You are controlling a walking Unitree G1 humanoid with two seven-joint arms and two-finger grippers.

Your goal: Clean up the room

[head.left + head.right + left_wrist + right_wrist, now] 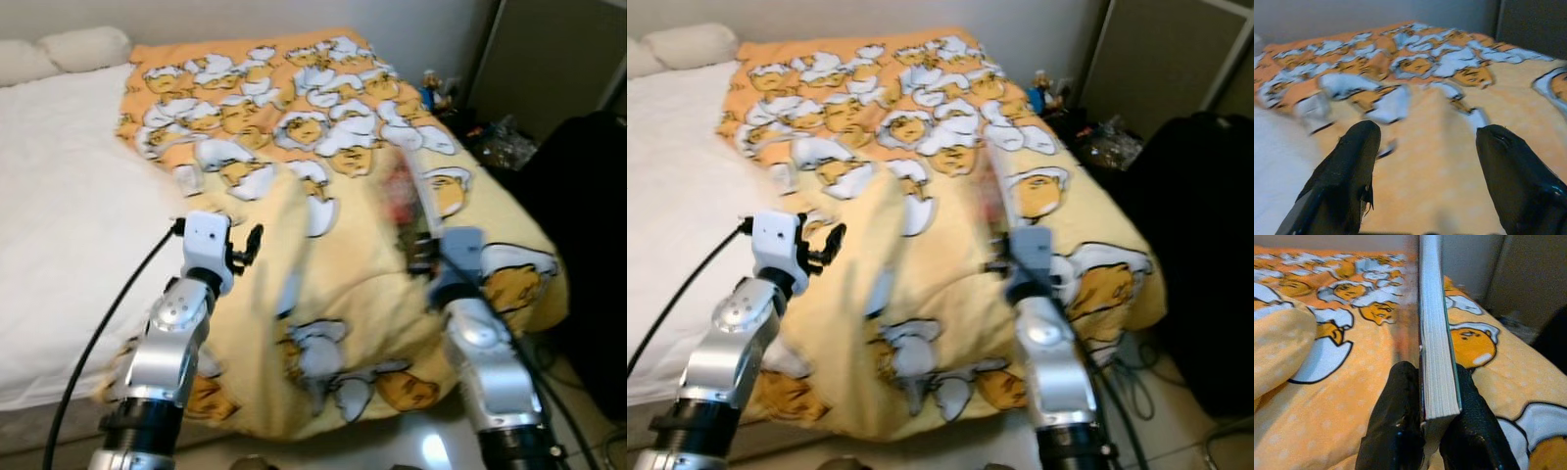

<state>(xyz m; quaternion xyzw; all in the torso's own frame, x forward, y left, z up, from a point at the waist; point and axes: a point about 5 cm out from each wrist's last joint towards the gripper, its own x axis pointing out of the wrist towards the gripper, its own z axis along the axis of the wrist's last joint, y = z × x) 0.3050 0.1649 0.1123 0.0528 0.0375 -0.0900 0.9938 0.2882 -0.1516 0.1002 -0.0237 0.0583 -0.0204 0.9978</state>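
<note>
A yellow-orange blanket [323, 147] printed with cartoon eggs covers the right half of the bed. My right gripper [1431, 396] is shut on a thin book [1434, 333], held on edge above the blanket; in the left eye view the book [409, 201] is blurred. My left gripper [1425, 142] is open over the blanket's left edge with nothing between its fingers [1354, 161]; from the head camera the left gripper [245, 245] sits beside the white sheet.
A bare white mattress sheet [69, 196] with pillows [83, 47] lies to the left. Small clutter [446, 93] and a dark bag [588, 215] crowd the floor to the right of the bed. Cables [1136, 362] trail by the bed's corner.
</note>
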